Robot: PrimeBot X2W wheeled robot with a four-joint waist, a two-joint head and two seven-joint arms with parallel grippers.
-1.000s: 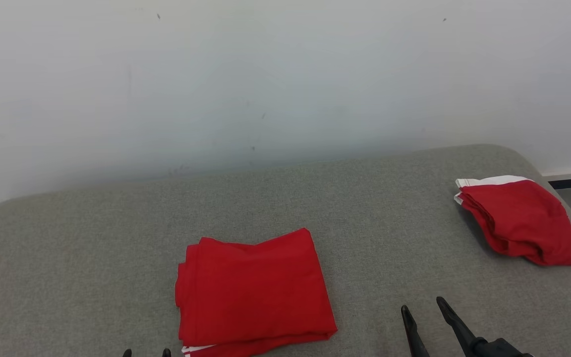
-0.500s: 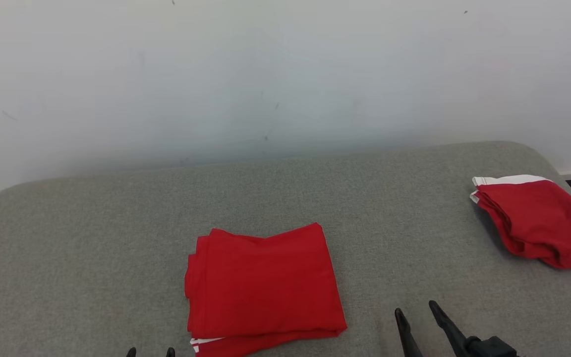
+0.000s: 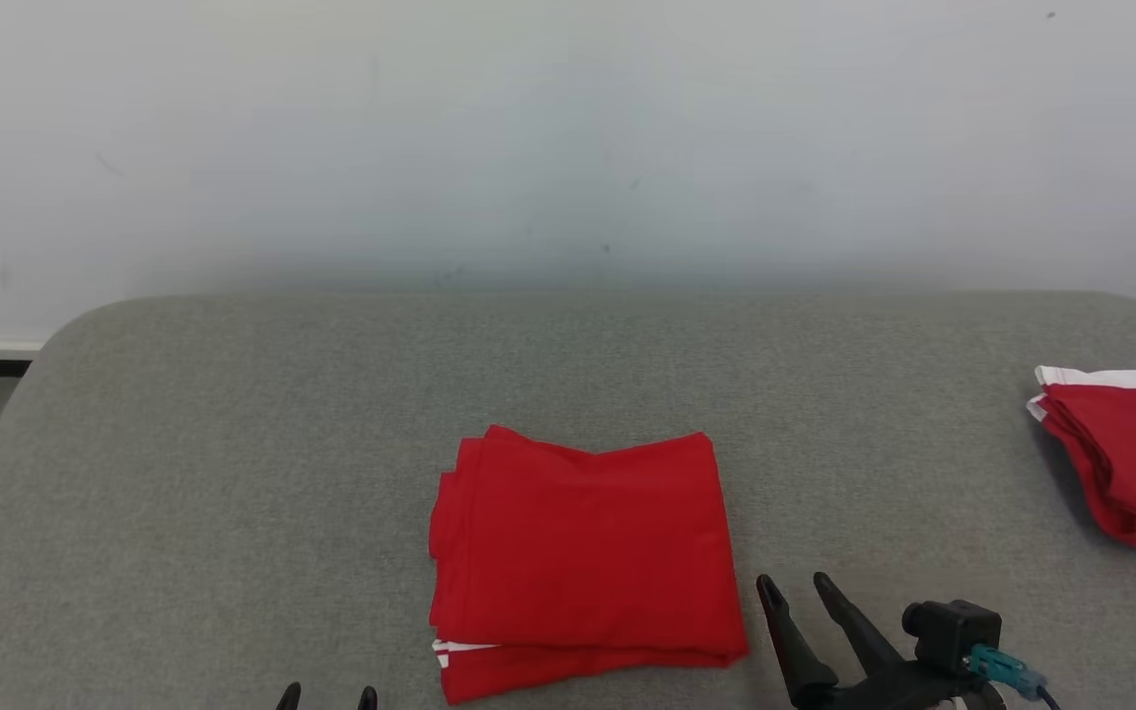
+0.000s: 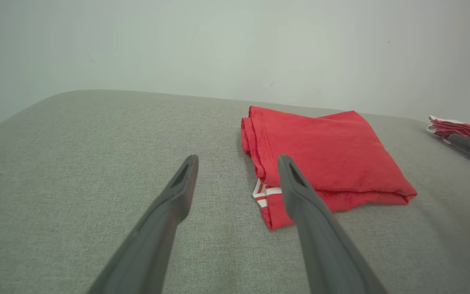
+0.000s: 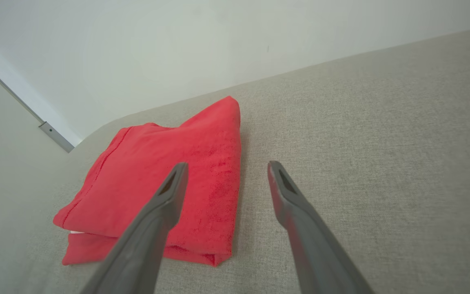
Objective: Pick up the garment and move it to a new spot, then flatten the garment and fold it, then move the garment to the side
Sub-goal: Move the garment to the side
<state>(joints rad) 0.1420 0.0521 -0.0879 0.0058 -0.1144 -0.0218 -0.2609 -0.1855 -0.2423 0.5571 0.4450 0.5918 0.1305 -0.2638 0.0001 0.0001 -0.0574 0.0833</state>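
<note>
Left gripper [image 4: 238, 160]: jaws wide, empty, just short of the near-left corner of the garment [image 3: 583, 552]. Right gripper [image 5: 227, 164]: jaws wide, empty, at its right edge. Garment: red, folded rectangle, centre-front of grey padded surface [image 3: 233, 444]. Folding judged done; remaining: move aside, perhaps toward second red garment [image 3: 1130, 454] at far right

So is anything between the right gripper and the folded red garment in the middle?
Nothing visible does. Bare grey surface is all that lies between the open right gripper and the right edge of the folded garment.
</note>
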